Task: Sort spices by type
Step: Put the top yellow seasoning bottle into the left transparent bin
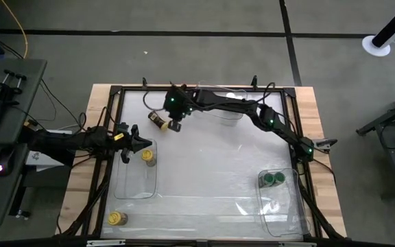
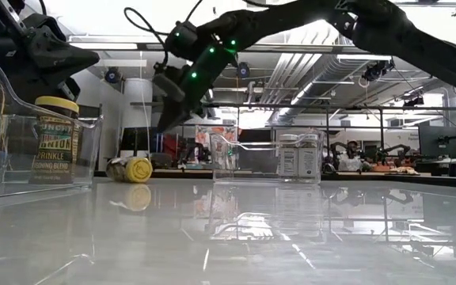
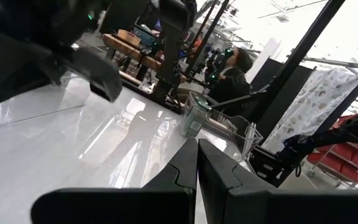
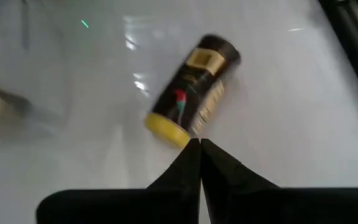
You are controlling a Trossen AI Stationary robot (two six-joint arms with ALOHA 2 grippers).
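A yellow-lidded spice jar lies on its side on the table near the far left. My right gripper hovers shut just beside and above it, its tips near the yellow lid. My left gripper is shut and hangs over the left bin, where a yellow-lidded jar stands upright. Another yellow-lidded jar stands at the near left. Two green-lidded jars stand in the right bin. Two pale-lidded jars stand in the far bin.
Clear bins sit at the left, near right and far middle of the white table top. A black frame runs round the table. A person sits in the room behind.
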